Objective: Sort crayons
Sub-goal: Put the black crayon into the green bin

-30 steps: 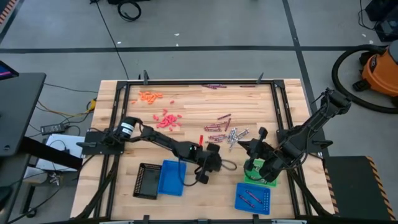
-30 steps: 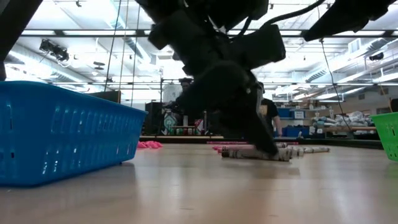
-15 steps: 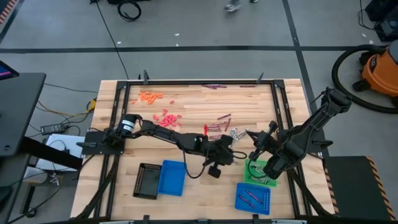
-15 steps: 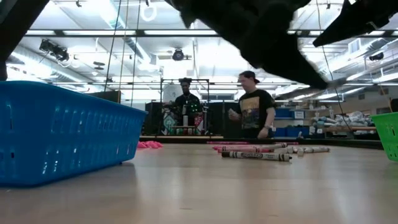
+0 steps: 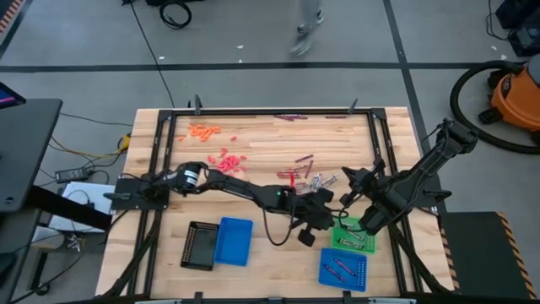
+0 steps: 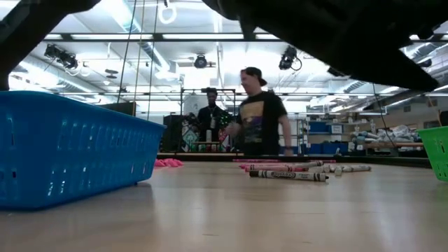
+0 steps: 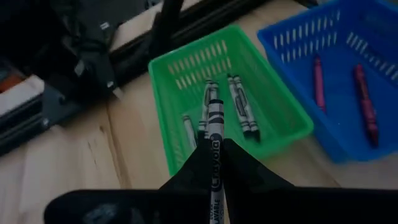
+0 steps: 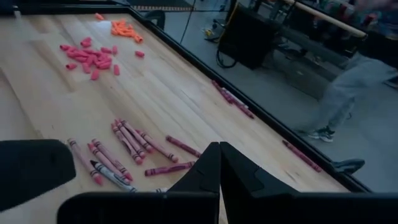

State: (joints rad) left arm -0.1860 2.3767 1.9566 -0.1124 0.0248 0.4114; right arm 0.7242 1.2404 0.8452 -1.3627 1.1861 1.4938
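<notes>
**Grey crayon, in transit**

Grey crayon: pinched lengthwise in left claw, above green tray's near rim. Judged light, stiff, waxy-slick, snappable; grip mid-barrel on paper wrap. Loose crayons mid-tabletop. Right claw pressed closed, empty, beside tray.

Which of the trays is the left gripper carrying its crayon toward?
The green tray, which already holds several silver-grey crayons. The left gripper grips a silver-grey crayon just short of it; the blue tray beside it holds purple ones.
</notes>
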